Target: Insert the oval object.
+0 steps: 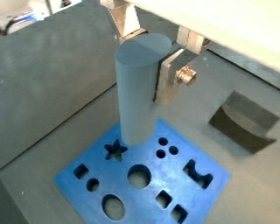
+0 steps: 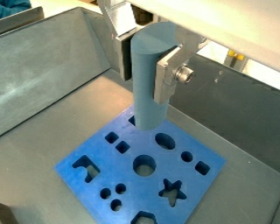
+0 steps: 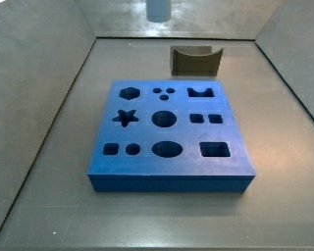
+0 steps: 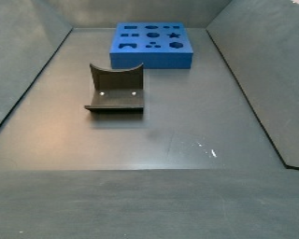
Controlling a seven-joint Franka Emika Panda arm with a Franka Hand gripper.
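**Peg hanging upright above the hole board**

The tool (image 1: pixel 154 52) is gripping the oval object (image 1: pixel 139 92) near its top, its silver plates closed against the peg's sides. The peg is hanging with its long axis vertical, well above the blue board (image 1: pixel 178 188) on the worktop (image 1: pixel 49 87). In one wrist view its lower end is lining up near the star and round cut-outs; the oval hole (image 3: pixel 167 150) is lying further along the board. All the holes are showing empty. The brown block (image 3: pixel 195 59) is standing apart behind the board.
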